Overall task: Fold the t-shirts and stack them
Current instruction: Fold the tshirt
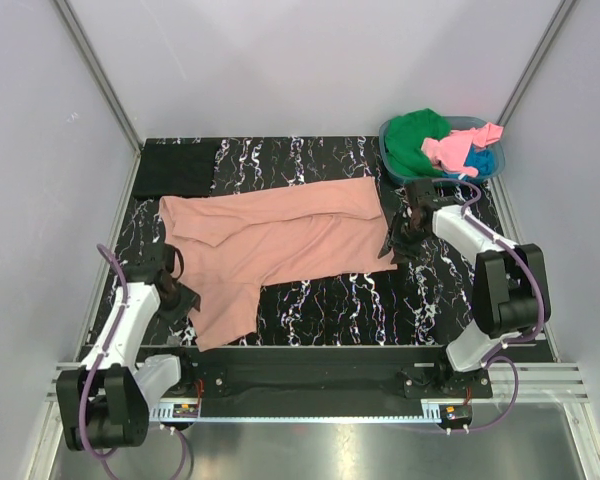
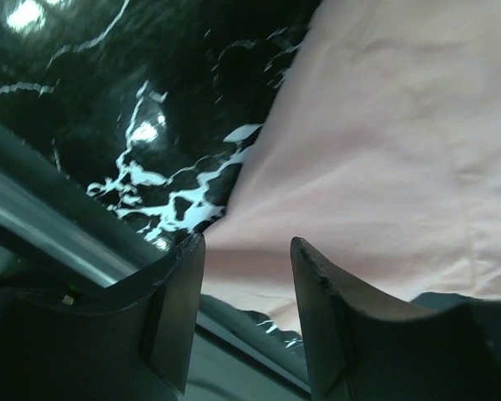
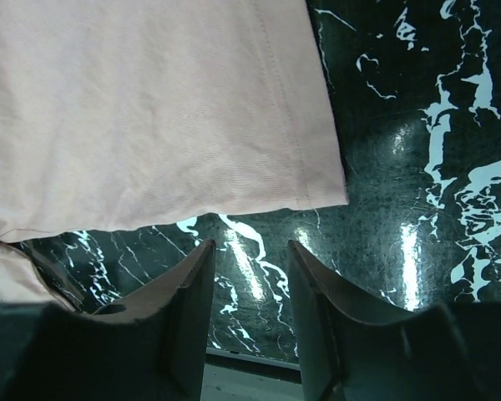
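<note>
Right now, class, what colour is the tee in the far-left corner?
Black tee; top view.

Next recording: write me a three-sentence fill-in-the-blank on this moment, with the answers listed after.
1. The black t-shirt lies at the far ____ corner of the table.
2. The green t-shirt sits inside the teal ____.
3. The left end effector and the right end effector, at the edges of the salmon-pink t-shirt, both have their jaws ____.
Answers: left; basket; open.
</note>
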Robot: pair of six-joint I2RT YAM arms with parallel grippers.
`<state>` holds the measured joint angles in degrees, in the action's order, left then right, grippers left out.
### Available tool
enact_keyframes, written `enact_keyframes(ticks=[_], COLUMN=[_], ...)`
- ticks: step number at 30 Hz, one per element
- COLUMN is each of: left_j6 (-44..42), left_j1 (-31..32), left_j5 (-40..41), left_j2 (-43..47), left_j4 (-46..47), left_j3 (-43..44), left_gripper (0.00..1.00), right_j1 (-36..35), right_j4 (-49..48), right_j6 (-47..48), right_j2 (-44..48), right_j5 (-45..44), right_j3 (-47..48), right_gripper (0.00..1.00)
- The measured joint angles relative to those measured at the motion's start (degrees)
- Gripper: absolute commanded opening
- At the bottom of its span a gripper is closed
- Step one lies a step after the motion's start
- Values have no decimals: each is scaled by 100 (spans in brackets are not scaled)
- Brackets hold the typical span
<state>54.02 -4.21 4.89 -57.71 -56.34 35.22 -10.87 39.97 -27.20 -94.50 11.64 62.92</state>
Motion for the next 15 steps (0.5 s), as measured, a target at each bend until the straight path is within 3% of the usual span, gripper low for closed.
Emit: enact_keyframes(ticks=[11, 15], left_j6=[162, 98], left_j1=[339, 542], left_j5=[195, 293], left_j2=[304, -111], left_j4=[-341, -352], left_j3=[-118, 129], left_gripper=[52, 41], right_j1=[-76, -103], right_j4=[-199, -264], right_j6=[-201, -197], right_j2=[101, 83], right_j5=[310, 310], right_j3=[-22, -17], right_gripper=[50, 49])
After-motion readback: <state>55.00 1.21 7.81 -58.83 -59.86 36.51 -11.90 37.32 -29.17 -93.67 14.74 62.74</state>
